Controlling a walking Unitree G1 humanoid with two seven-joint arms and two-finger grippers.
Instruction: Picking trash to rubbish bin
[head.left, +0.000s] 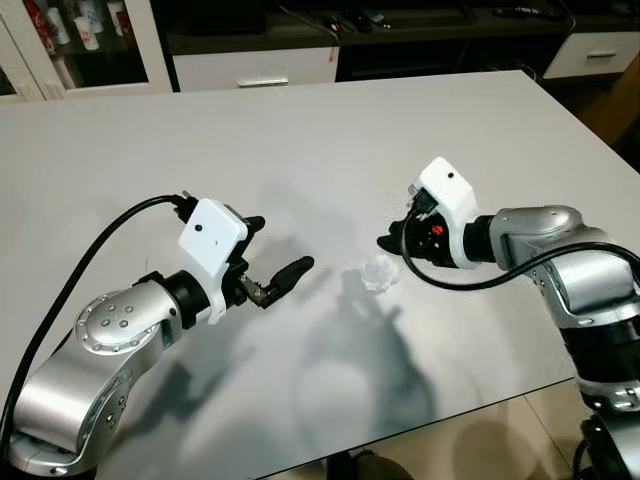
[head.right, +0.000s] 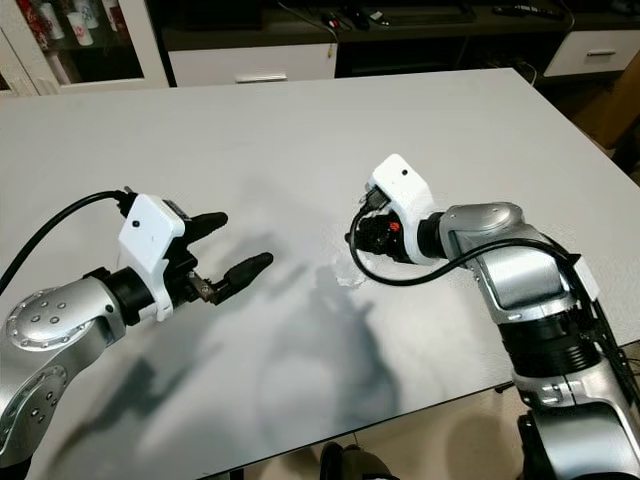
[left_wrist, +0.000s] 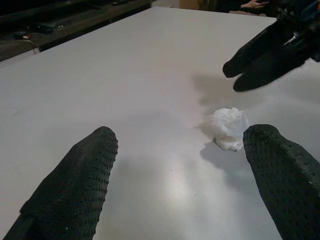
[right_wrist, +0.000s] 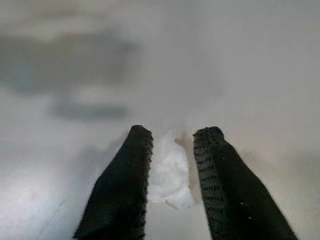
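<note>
Crumpled white tissue (head.left: 379, 272) lying on white table (head.left: 300, 130), near the front edge, between both arms. Right gripper (right_wrist: 172, 137) pointing down at it, fingers (right_wrist: 122, 180) parted narrowly and still above the wad, not yet pinching. Left gripper (head.left: 275, 258) hovering well above the tabletop near the tissue, fingers spread wide, holding nothing.
</note>
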